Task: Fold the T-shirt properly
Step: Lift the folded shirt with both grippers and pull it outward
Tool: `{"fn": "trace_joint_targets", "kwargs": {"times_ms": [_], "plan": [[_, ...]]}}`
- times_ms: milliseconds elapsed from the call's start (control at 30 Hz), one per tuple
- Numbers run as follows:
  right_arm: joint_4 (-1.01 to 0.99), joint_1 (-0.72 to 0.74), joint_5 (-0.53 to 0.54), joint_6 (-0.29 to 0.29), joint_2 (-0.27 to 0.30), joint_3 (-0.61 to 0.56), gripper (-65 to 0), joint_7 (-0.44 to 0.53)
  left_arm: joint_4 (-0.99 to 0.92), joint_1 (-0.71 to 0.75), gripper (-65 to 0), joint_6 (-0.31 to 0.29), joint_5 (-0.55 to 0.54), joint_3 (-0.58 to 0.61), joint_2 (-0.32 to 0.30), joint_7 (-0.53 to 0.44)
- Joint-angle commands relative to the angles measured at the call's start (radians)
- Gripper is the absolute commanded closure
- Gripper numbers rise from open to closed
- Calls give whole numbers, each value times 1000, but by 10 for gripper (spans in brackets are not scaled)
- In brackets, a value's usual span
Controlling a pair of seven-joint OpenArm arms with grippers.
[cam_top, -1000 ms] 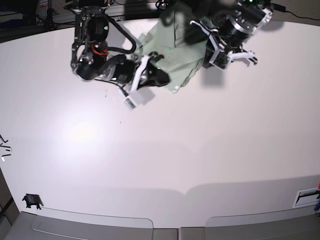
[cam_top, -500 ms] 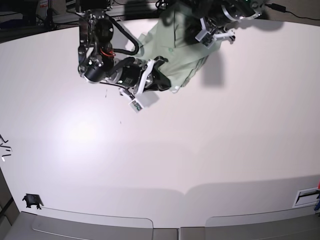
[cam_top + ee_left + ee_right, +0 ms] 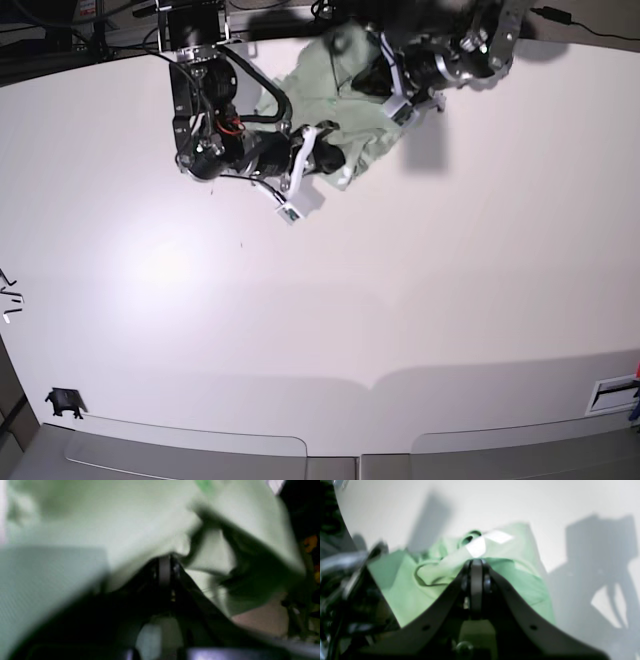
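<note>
— Where was the pale mint-green short-sleeved cloth T-shirt (image 3: pixel 340 85) in relation to the two arms?

— It lay bunched at the far edge of the broad white table (image 3: pixel 400 300), between them. In the base view the black right gripper (image 3: pixel 318 160) with its white finger parts sat at the shirt's near-left edge, and the left gripper (image 3: pixel 397 85) sat at its right side, over the cloth.

— How did the fingers stand?

— In the right wrist view the right gripper's (image 3: pixel 476 563) two dark fingers met in a narrow point, pressed together, with a fold of the green cloth (image 3: pixel 510 567) running across and behind their tips; it appeared pinched there. In the left wrist view the left gripper (image 3: pixel 165 560) also came to a closed point right at the edge of the pale fabric (image 3: pixel 112 525), which filled most of that view. The picture was too blurred to be certain that cloth sat between those tips.

— Any containers?

— Only shallow grey trays (image 3: pixel 190 450) along the table's near edge; their contents could not be made out.

— And the shirt's look?

— Crumpled and uneven, with deep shadowed folds. A curved dark-trimmed collar edge (image 3: pixel 427 576) showed left of the right fingers, and bright patches of light lay on the cloth just beyond them.
</note>
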Motion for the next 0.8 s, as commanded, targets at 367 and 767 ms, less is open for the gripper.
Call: {"fn": "trace_joint_targets", "kwargs": {"times_ms": [367, 767], "plan": [[14, 4, 63, 7, 0, -2, 0, -108, -229, -308, 0, 85, 246, -9, -55, 66], [15, -62, 239, 7, 0, -2, 0, -181, -161, -467, 0, 153, 23, -10, -216, 107]]}}
